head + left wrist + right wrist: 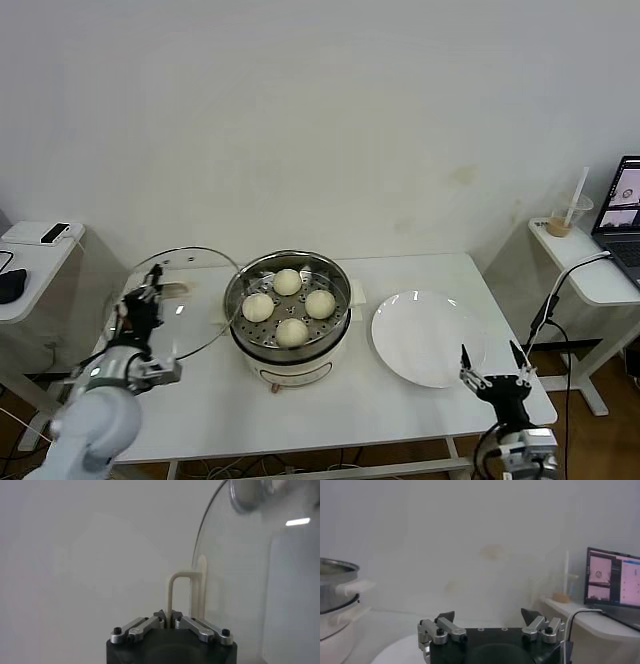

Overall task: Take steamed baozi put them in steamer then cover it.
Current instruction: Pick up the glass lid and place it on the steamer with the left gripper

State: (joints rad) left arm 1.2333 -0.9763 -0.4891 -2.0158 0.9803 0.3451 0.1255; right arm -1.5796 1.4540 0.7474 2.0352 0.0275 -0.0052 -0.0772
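Note:
The steamer (338,283), a shiny steel pot on a cream-white base, stands mid-table. Four pale baozi sit on its perforated tray, one of them at the back (288,282). The cover (200,320), a clear glass lid, is to the left of the steamer, its edge close to the pot. My left gripper (153,287) is shut on the cover's cream-white handle (171,587), and the glass (250,580) rises beside the handle. My right gripper (493,358) is open and empty at the table's front right; it also shows in the right wrist view (488,614).
An empty white plate (428,335) lies right of the steamer, just beyond my right gripper. A side table at the right holds a laptop (622,210) and a cup with a straw (566,218); a cable (545,315) hangs from it. Another side table (30,262) stands at the left.

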